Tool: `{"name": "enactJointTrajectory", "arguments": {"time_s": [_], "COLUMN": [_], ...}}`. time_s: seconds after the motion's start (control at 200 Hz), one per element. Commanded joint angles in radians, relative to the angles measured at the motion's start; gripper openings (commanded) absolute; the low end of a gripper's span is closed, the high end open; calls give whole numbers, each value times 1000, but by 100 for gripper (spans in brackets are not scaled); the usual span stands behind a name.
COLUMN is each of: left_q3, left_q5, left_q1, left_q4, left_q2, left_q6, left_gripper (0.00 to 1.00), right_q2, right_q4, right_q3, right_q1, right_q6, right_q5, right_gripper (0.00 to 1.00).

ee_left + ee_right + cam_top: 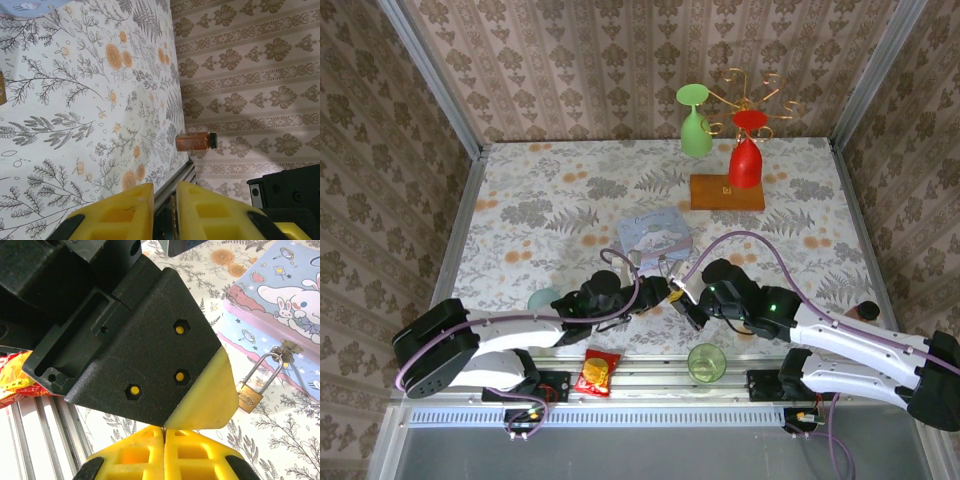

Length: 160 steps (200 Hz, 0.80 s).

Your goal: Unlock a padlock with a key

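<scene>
Near edge: crinkled red-and-yellow snack packet [598, 372]; clear green plastic cup [706, 362], contents not discernible.

Right gripper [163, 432]: blocky yellow fingers pressed flat together, seam closed.

Left gripper [165, 192]: matching yellow fingers with a narrow slit between them; whether anything is pinched there, I cannot tell.

Just beyond: tiny brass-coloured padlock [249, 396], its thin silvery shackle hooked through the hasp of the pale blue cartoon-rabbit tin [280, 300], lid down. The padlock hangs against the front of the tin.

Right side: amber bottle with black cap [195, 141].

Far: flat wooden block [727, 192]; red goblet [746, 160] and green goblet [695, 125], both bowl-down.
</scene>
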Motion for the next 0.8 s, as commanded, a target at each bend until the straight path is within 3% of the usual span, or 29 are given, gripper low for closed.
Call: {"name": "enactJointTrajectory", "arguments": {"time_s": [0.0, 0.075, 0.165, 0.23, 0.32, 0.355, 0.385, 0.485, 0.655, 0.795], "left_q3": [-16, -17, -25, -34, -54, -60, -64, -69, -106, -131], "left_q5": [27, 41, 55, 58, 24, 2, -19, -93, -167, -182], "left_q1": [12, 17, 26, 32, 35, 34, 31, 25, 22, 22], "left_q4": [-5, 23, 63, 107, 143, 146, 145, 129, 234, 315], "left_q2": [22, 35, 50, 60, 54, 41, 24, -48, -163, -229], "left_q6": [18, 16, 11, 9, 29, 49, 75, 191, 355, 420], "left_gripper": [11, 0, 0, 0, 0, 0, 0, 0, 0, 0], "right_q2": [6, 7, 8, 8, -15, -38, -60, -158, -228, -216], "right_q4": [-15, -20, -17, -7, 14, 33, 48, 170, 547, 733], "right_q3": [19, 19, 17, 9, -11, -28, -39, -114, -256, -273], "right_q1": [12, 15, 20, 21, 20, 13, 6, -56, -233, -248], "right_q6": [-27, -28, -19, -3, 47, 85, 111, 243, 570, 669], "right_q5": [35, 49, 61, 63, 66, 70, 67, -43, -346, -425], "right_gripper": [0, 0, 0, 20, 34, 52, 60, 73, 70, 62]}}
